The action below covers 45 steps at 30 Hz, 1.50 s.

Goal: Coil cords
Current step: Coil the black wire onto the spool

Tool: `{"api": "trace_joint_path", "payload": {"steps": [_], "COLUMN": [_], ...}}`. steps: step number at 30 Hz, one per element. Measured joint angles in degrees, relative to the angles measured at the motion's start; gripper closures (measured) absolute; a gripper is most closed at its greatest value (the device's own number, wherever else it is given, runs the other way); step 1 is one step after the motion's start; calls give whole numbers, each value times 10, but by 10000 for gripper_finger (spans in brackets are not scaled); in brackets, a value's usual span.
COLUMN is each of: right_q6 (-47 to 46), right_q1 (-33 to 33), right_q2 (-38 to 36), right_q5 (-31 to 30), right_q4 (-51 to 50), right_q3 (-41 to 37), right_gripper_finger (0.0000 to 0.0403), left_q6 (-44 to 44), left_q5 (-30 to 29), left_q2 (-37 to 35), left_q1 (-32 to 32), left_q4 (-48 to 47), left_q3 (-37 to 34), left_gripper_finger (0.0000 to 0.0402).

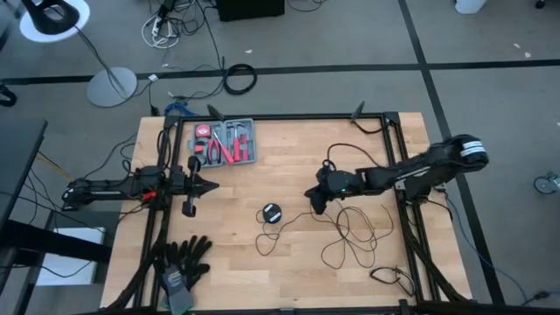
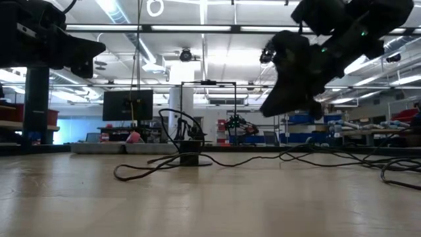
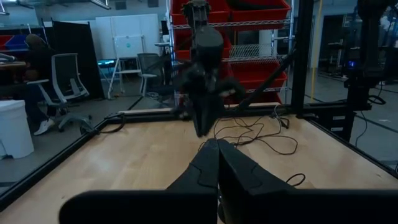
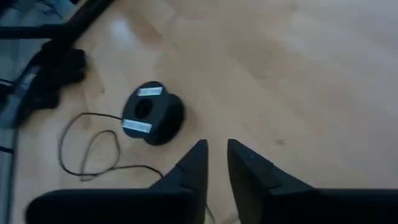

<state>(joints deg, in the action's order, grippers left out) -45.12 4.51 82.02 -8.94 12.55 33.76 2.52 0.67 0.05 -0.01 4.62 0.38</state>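
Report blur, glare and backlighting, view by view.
High view: even light, sharp, cord loops legible. Low view: bright ceiling lights backlight the right gripper into a dark silhouette; tabletop shows sheen. Left wrist view: the far right arm is motion-blurred, the left gripper dark in the foreground. Right wrist view: soft throughout; the puck is recognisable, with glare on the wood.

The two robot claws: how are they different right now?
The left gripper has its fingers pressed together; the right gripper shows a small gap. The left gripper waits at the table's left edge; the right gripper hovers mid-table near the puck and cord. Both hold nothing.
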Motion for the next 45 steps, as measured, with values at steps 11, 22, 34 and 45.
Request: {"api": "trace_joint_path", "payload": {"steps": [11, 22, 34, 45], "right_q6": [-60, -82, -78, -74], "right_q1": [-1, 2, -9, 0], "right_q2": [157, 265, 285, 285], "right_q5": [58, 98, 110, 100], "right_q4": [255, 263, 221, 216], "right_q3": [0, 92, 130, 130], "right_gripper_finger": [255, 252, 256, 317], "left_q6": [0, 0, 0, 0], "left_q5": [0, 0, 0, 0], "left_q2": [0, 0, 0, 0], "left_q1": [0, 0, 0, 0], "left_q4": [4, 3, 6, 7], "left_q3": [0, 0, 0, 0], "left_gripper_finger": [396, 396, 396, 396]}}
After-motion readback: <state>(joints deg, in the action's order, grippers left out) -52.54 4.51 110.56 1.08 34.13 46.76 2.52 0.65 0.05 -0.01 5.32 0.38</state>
